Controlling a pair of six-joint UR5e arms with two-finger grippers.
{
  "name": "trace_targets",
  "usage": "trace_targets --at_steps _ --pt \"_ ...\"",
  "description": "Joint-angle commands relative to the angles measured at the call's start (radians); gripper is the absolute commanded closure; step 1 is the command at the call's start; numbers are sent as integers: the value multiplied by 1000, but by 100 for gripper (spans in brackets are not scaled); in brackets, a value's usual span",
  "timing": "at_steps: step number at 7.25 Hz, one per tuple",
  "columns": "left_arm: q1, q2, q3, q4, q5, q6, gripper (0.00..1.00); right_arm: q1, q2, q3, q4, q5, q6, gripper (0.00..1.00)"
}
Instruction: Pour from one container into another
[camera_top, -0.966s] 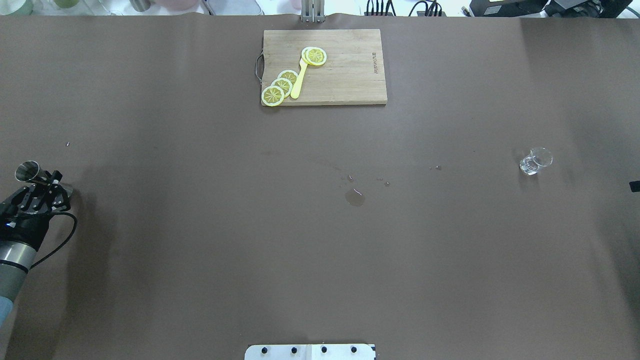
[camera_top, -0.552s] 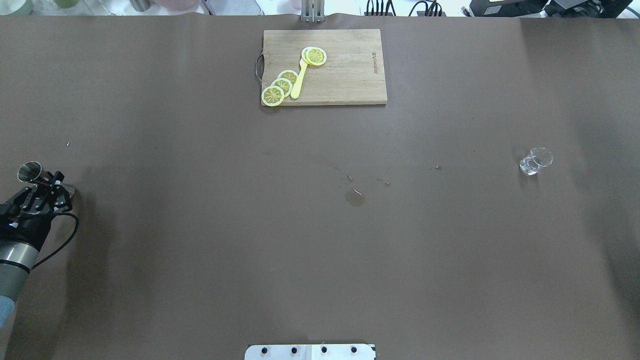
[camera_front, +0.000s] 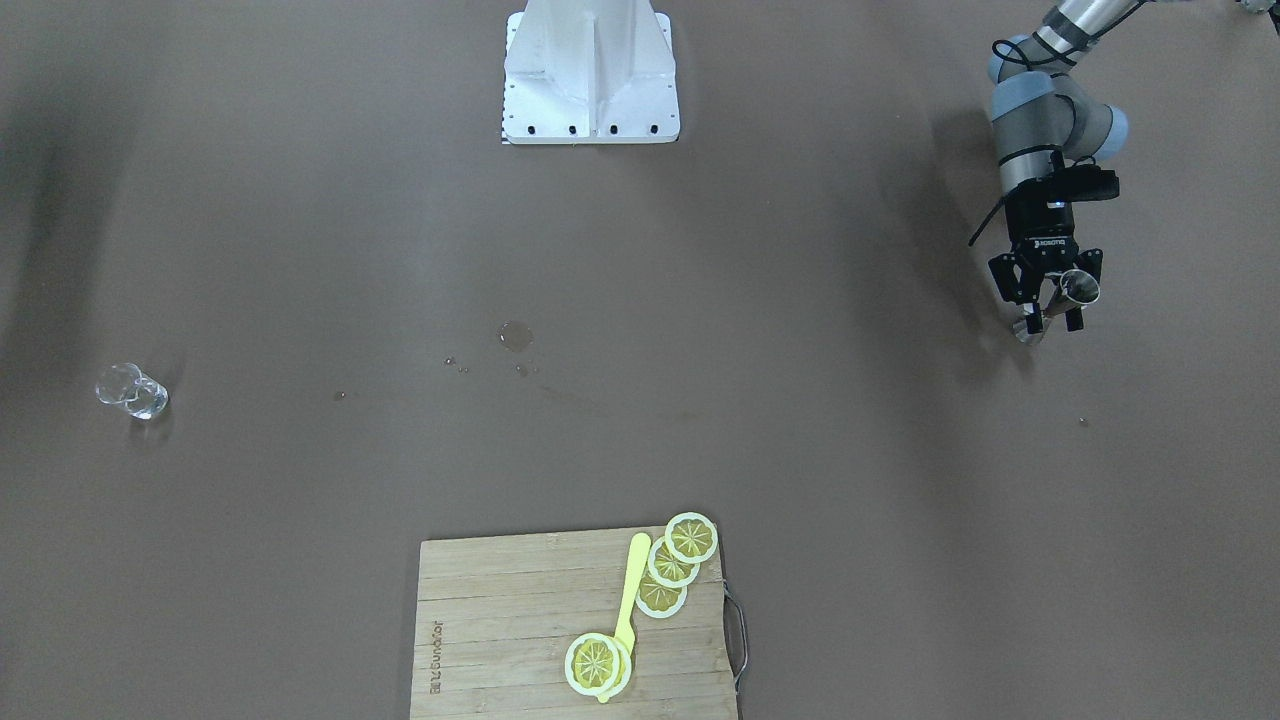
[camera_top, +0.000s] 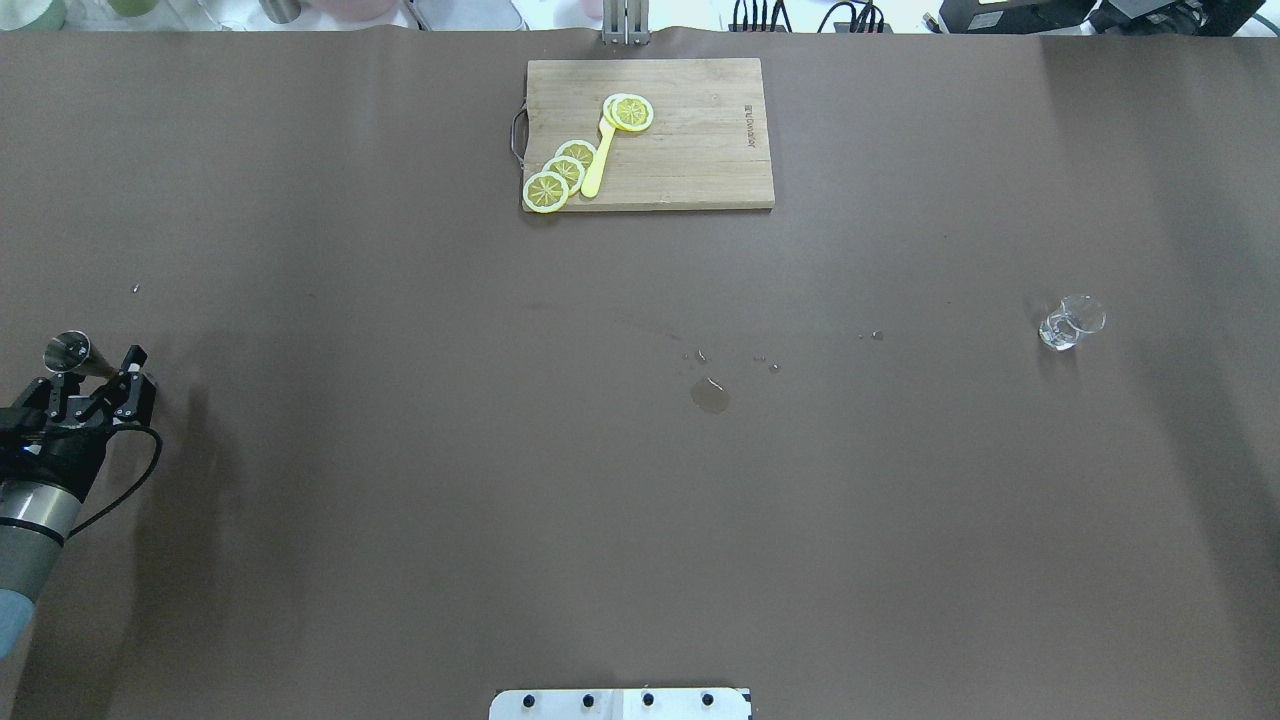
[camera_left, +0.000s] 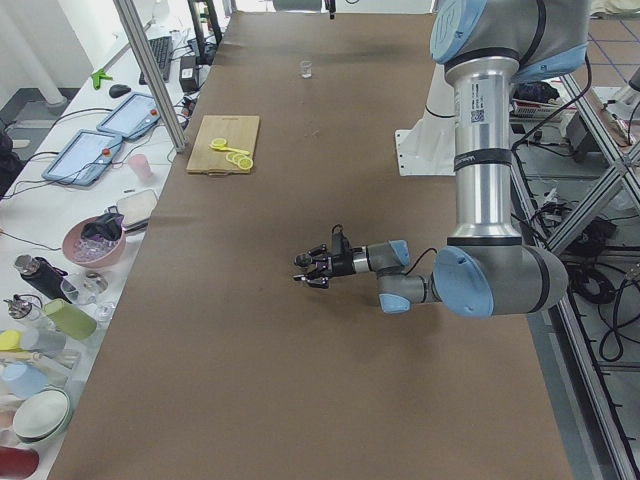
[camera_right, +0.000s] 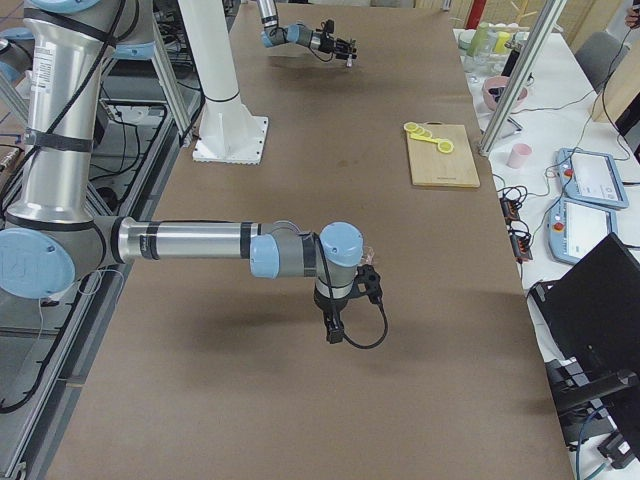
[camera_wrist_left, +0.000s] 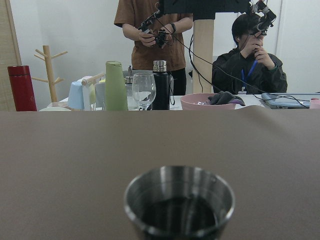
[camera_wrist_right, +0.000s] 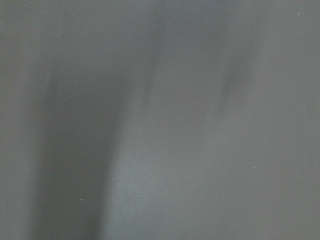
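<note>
At the left edge of the table (camera_top: 400, 520) the left gripper (camera_top: 95, 372) lies low and level, jaws apart, with the steel jigger (camera_top: 67, 353) standing upright between them. The wrist view looks straight at the jigger's rim, and dark liquid shows inside. The receiving glass (camera_top: 1070, 322) stands well apart, near the right edge. A small puddle (camera_top: 710, 396) and a few drops mark the middle of the table between them. A cutting board (camera_top: 690, 140) with lemon slices (camera_top: 560, 170) sits at the far edge.

The step in hand looks like letting go of the jigger. The robot would do best to keep the narrow waist centred between the fingers while opening, since an off-centre push could tip a light, top-heavy cup. Any later squeeze needs to be firm, as polished steel is likely to slip. Any later lift should rise straight up and the long carry stay level, because the cup is loaded and the puddle suggests how easily it spills.

The right gripper (camera_right: 334, 330) hangs near the table's right end; whether it is apart or together cannot be told.
</note>
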Motion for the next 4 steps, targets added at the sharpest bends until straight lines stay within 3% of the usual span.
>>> trace_targets --at_steps 1,4 --pt "0 -1 -1 1 1 1 2 12 14 -3 -86 -7 -18 0" --pt "1 -1 -7 2 4 6 2 32 12 -2 -83 39 -1 0"
